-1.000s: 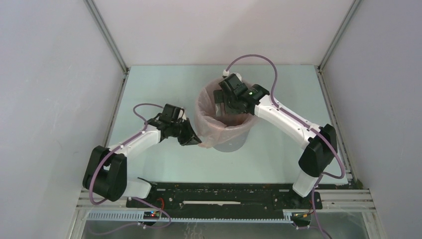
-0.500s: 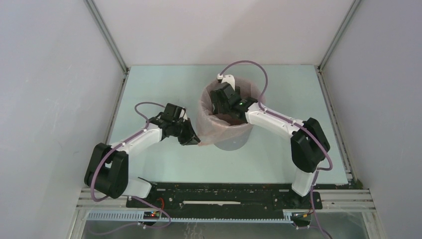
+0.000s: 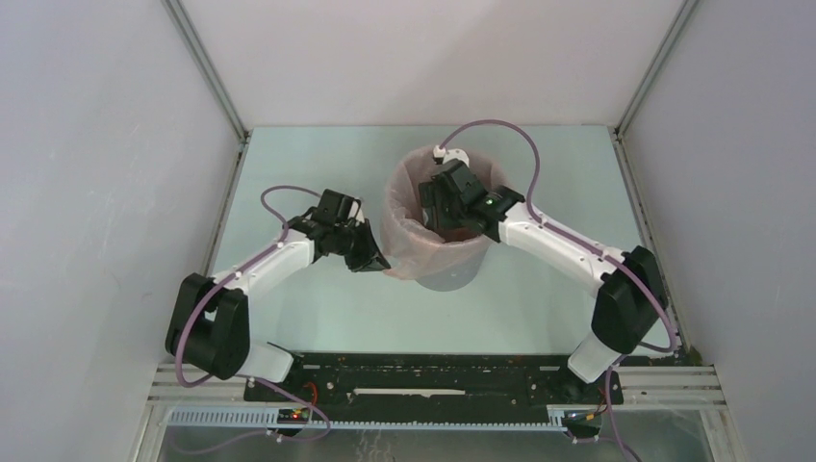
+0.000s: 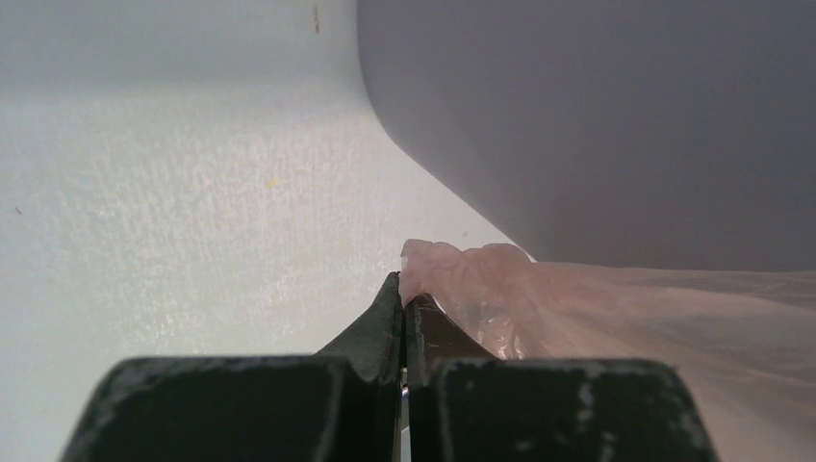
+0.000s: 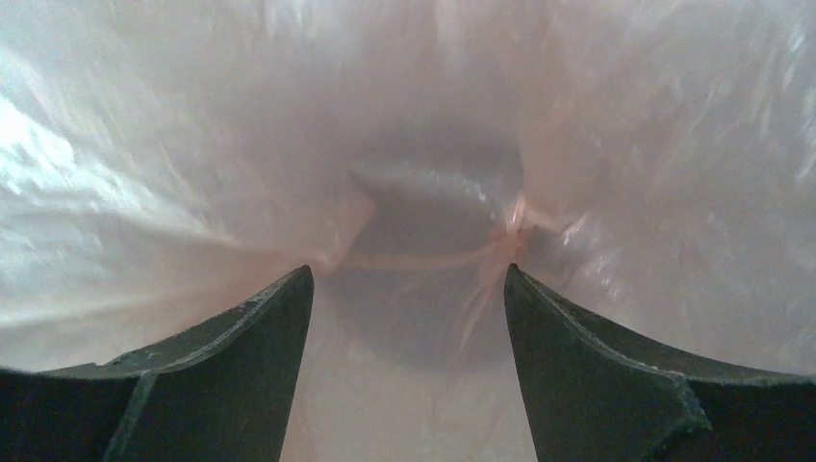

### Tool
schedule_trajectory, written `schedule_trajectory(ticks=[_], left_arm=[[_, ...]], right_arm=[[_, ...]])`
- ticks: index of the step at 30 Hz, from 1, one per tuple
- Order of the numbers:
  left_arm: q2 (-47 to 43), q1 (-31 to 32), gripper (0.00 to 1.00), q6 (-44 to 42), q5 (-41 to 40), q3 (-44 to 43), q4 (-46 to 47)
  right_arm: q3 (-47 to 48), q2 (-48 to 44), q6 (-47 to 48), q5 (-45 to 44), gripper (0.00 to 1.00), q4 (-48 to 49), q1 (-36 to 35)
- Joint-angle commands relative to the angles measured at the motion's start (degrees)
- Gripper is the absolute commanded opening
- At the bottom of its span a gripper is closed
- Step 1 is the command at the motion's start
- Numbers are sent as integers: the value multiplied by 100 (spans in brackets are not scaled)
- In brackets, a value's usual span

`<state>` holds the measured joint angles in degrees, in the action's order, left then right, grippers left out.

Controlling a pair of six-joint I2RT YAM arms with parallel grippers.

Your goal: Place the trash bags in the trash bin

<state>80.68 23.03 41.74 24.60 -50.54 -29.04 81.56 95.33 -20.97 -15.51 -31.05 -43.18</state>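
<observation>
- Left of the counter's (image 3: 289, 164) middle, well in from the left edge: left tool (image 3: 379, 264), clenched on a bunched fold of the trash bag (image 3: 399, 231), low down just beside the left wall of the trash bin (image 3: 450, 277).
- Close up from the left wrist: fingertips pressed together on the pale-pink crumple, film stretching away to the right, grey bin wall behind, pale counter beneath.
- At the counter's middle, a little toward the far edge: trash bin upright, lined with the trash bag, pink film folded over the rim and hanging down the outside on the left.
- Inside the bin's mouth, reaching in from the right: right tool (image 5: 409, 279), released and grasping nothing, fingers spread apart, wrinkled film all round and the dim bag bottom between them.
</observation>
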Motion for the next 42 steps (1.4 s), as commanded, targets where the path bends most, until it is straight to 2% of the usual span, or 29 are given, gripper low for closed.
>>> schedule_trajectory(ticks=[1,10,16,23,26,31,37,42], left_arm=[[57,27,0,-205,40,-403,-76],[234,47,0,-173,58,-320,60],[370,70,0,-435,-77,-425,-234],[250,70,0,-586,-112,-522,-555],[-60,70,5,-562,-411,-459,-647],[-232,70,12,-609,-425,-441,-641],[-82,88,16,-746,-410,-633,-780],[-135,88,27,-797,-450,-639,-882]], right_arm=[[-348,-230,-296,200,81,-198,-63],[-352,809,-440,387,82,292,-37],[-404,1259,-519,242,82,634,-119],[-348,796,-536,143,82,354,-208],[-346,302,-493,-141,82,214,-344],[-331,-293,-562,-335,82,38,-402],[293,-384,-426,-413,82,-520,-401],[835,-263,-352,-404,82,-830,-349]])
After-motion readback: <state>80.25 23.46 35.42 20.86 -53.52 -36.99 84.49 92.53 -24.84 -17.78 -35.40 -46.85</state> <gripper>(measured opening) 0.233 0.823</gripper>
